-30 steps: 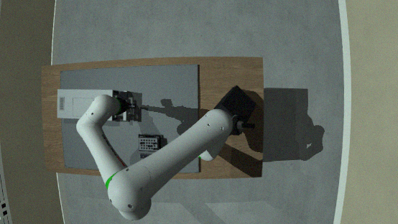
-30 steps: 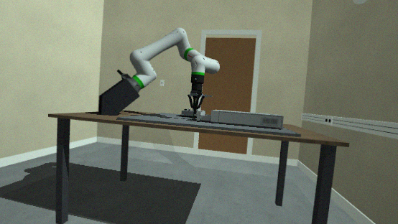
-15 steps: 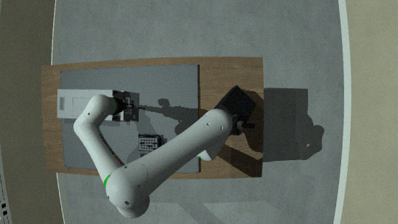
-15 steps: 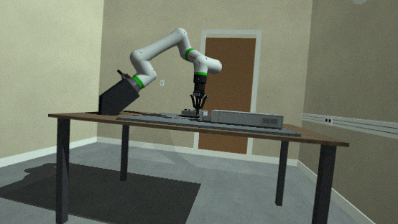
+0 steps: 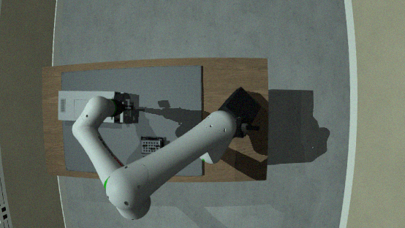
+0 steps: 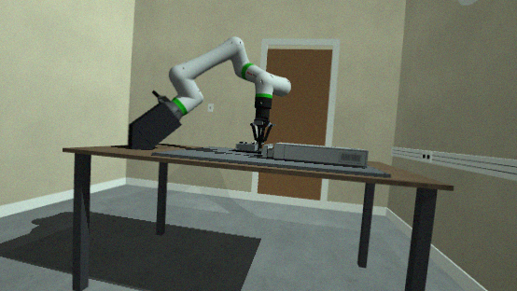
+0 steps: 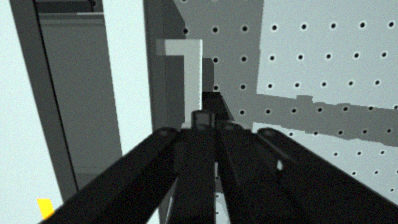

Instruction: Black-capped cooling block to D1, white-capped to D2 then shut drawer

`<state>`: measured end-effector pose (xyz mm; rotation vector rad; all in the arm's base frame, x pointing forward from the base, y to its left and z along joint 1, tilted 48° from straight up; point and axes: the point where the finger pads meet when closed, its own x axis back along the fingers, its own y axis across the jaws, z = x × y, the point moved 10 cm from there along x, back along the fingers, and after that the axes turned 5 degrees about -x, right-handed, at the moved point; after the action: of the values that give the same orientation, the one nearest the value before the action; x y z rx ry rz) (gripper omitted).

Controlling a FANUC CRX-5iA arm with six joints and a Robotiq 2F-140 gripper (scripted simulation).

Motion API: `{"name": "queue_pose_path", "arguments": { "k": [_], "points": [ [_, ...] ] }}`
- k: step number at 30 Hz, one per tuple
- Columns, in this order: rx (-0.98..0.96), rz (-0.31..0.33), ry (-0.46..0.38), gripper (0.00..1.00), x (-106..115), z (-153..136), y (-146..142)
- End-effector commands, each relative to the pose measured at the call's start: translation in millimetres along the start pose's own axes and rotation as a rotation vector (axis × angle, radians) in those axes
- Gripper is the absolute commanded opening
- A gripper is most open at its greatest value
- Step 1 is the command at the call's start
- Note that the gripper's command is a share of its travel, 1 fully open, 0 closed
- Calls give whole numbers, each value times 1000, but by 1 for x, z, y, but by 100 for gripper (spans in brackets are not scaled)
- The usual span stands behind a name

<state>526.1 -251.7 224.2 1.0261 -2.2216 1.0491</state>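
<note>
The cooler COLD (image 5: 69,109) (image 6: 322,154) stands on the deck with its drawer (image 7: 130,100) (image 6: 268,150) partly out. The wrist view shows a narrow strip of bare drawer floor (image 7: 82,100) between the cooler's front and the drawer's front wall; the rest is hidden. COLD's lamp (image 7: 45,207) is lit yellow. My gripper (image 7: 210,106) (image 6: 259,148) is shut and empty, pointing down just outside the drawer front at the pale handle (image 7: 193,75); contact cannot be told. A cooling block (image 5: 151,146) (image 6: 244,146) with tubes sits on the deck; its cap colour is unclear. The other block is not seen.
The perforated deck (image 5: 175,80) (image 7: 320,45) lies on the wooden table (image 5: 234,73). The arm's forearm passes over the deck beside the visible block and hides what is under it. The arm's black base (image 5: 239,104) (image 6: 151,128) stands at the table's other end.
</note>
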Motion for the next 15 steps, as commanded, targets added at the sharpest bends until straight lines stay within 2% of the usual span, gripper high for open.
{"name": "queue_pose_path", "arguments": {
  "k": [1, 15],
  "points": [
    [0, 1, 1, 10, 1, 0, -2],
    [0, 1, 1, 10, 1, 0, -6]
  ]
}}
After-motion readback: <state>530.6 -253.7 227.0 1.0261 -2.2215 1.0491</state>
